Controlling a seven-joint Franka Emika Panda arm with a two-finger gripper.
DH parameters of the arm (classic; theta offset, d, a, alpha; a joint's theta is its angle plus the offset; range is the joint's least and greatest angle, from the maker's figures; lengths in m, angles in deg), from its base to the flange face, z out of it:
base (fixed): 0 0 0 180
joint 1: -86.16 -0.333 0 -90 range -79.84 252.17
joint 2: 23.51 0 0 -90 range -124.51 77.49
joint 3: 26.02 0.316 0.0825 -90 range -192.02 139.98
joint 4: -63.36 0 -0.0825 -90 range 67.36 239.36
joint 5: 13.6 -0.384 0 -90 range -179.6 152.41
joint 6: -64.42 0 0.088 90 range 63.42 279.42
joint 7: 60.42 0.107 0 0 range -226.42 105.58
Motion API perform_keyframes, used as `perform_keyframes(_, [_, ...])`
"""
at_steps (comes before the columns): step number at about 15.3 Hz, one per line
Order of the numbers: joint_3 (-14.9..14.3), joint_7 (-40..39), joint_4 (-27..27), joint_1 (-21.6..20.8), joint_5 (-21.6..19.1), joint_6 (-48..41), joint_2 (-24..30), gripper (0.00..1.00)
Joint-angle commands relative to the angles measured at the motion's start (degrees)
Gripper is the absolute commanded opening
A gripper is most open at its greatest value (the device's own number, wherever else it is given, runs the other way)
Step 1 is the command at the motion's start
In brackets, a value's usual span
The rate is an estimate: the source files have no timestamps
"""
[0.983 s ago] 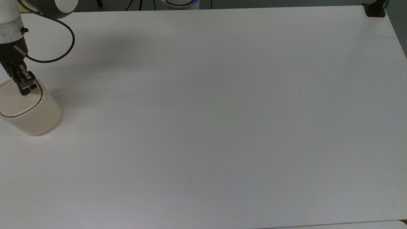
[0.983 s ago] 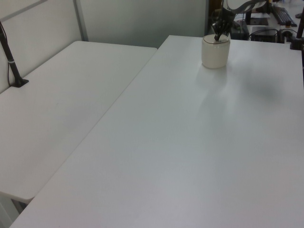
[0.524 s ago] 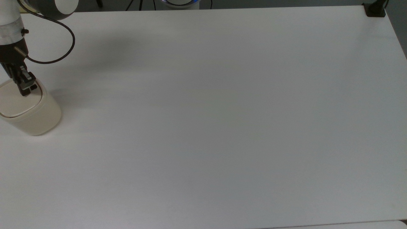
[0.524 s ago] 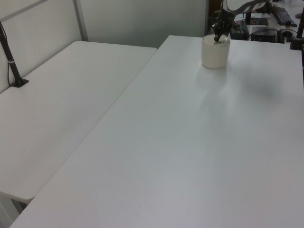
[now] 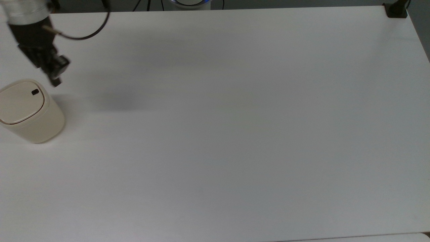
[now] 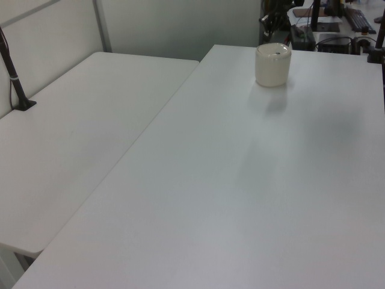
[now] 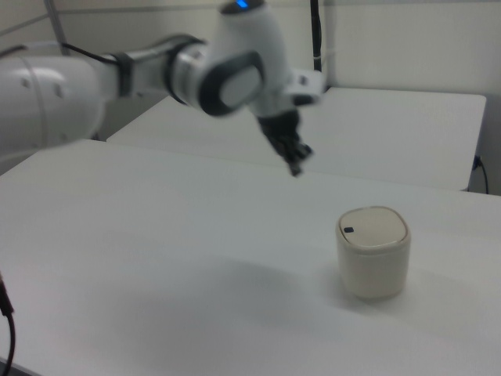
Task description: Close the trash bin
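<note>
The gripper (image 5: pixel 56 80), fingers together and empty, has lifted off the lid (image 5: pixel 20 102) toward 1 o'clock in the top view; the trash bin (image 5: pixel 32 112), at the table's (image 5: pixel 235 134) 9 o'clock edge, appears closed.

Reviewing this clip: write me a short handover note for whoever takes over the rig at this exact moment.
End effector: off the bin, in the air above the table, holding nothing; in the top view it sits just up and right of the lid.
Trash bin: upright near the top view's left edge; lid lies flat on the rim, black tab visible.
Done: bin looks closed.
Left: nothing apparent beyond pulling the arm clear.
</note>
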Motion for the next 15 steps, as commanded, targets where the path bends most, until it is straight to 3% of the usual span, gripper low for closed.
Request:
perform_keyframes(1, [-0.8, -3.0, 2.1, -8.8, 2.9, -10.9, 6.8, 0.0])
perform_keyframes(7, [-0.7, -3.7, 2.7, -18.8, 8.3, -19.9, 10.8, 0.0])
perform_keyframes(11, [-0.7, -9.8, 2.8, -21.6, 8.3, -23.5, 11.2, 0.0])
perform_keyframes(15, [-0.7, -11.9, 3.3, -21.7, 8.3, -23.7, 11.2, 0.0])
